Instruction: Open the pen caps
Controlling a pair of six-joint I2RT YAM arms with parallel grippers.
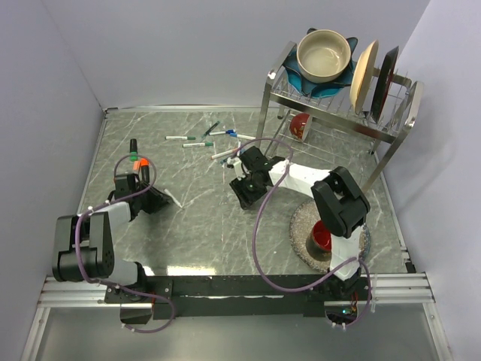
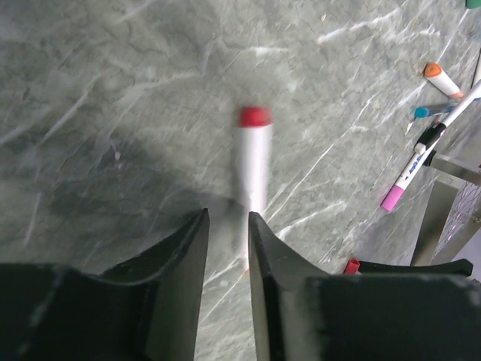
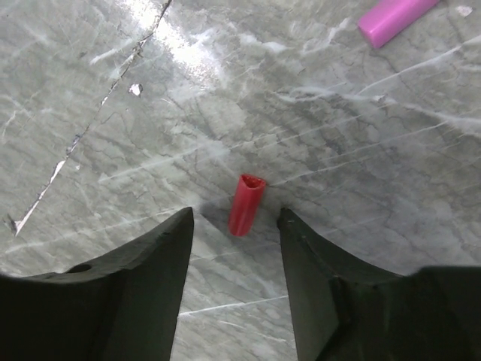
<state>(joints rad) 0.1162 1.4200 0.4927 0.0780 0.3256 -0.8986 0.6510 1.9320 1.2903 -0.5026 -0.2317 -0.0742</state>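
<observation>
A red pen cap (image 3: 246,204) lies loose on the marble table (image 3: 113,98), just past the tips of my right gripper (image 3: 234,218), whose jaws stand open on either side of it without touching. A white marker barrel with a red end (image 2: 254,162) shows blurred ahead of my left gripper (image 2: 228,218); those jaws stand slightly apart with nothing between them. From above, the left gripper (image 1: 159,200) is at the table's left and the right gripper (image 1: 244,197) near the middle. Another pink cap (image 3: 394,19) lies farther off.
Several markers (image 1: 197,144) lie scattered at the back centre. Markers in black, green and orange (image 1: 136,156) sit beside the left arm. A dish rack (image 1: 338,105) with a bowl and plates stands back right. A round mat with a red cup (image 1: 322,239) is front right.
</observation>
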